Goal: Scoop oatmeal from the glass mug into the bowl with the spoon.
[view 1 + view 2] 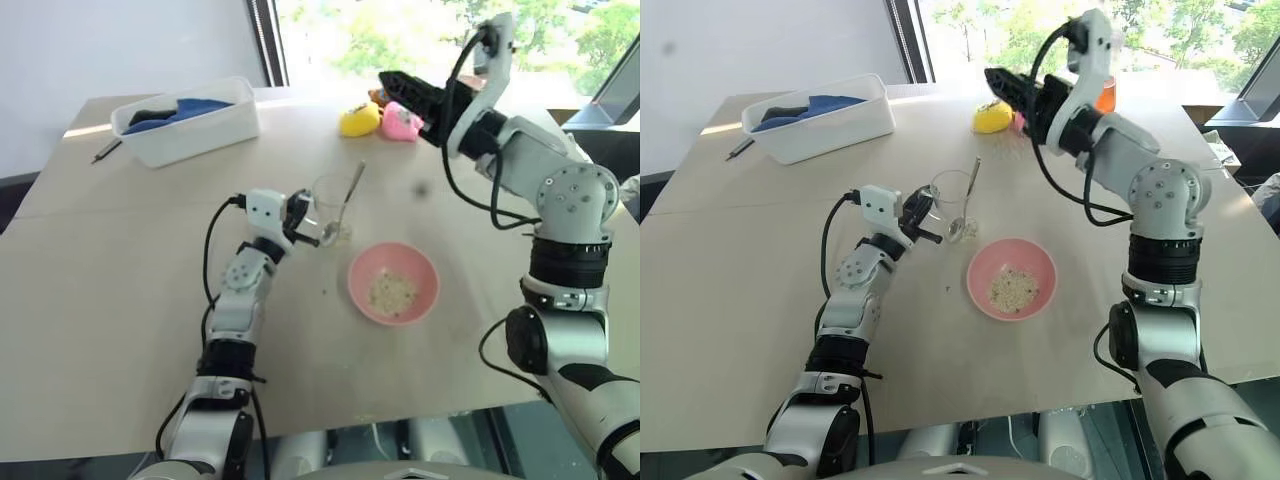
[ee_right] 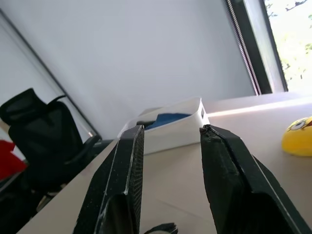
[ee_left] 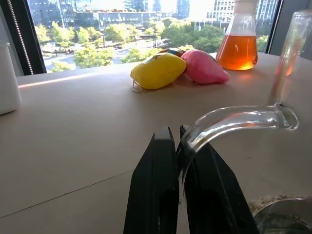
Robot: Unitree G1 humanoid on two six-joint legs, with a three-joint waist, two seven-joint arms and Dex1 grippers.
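The bowl (image 1: 393,283) sits nearest on the worktop (image 1: 120,300), oatmeal (image 1: 392,292) heaped inside. Just behind it to the left stands the glass mug (image 1: 331,207), the spoon (image 1: 350,200) leaning in it, the left gripper (image 3: 178,146) clamped on its handle. Beyond the mug, the right gripper (image 2: 170,141) hangs raised, jaws apart and empty.

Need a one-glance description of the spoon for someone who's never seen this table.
Start at the pink bowl near the table's front middle. Just behind it, to the left, stands a clear mug, its handle pinched by the left claw. The spoon is the thin silver stick leaning out of that mug, the only metal thing there.
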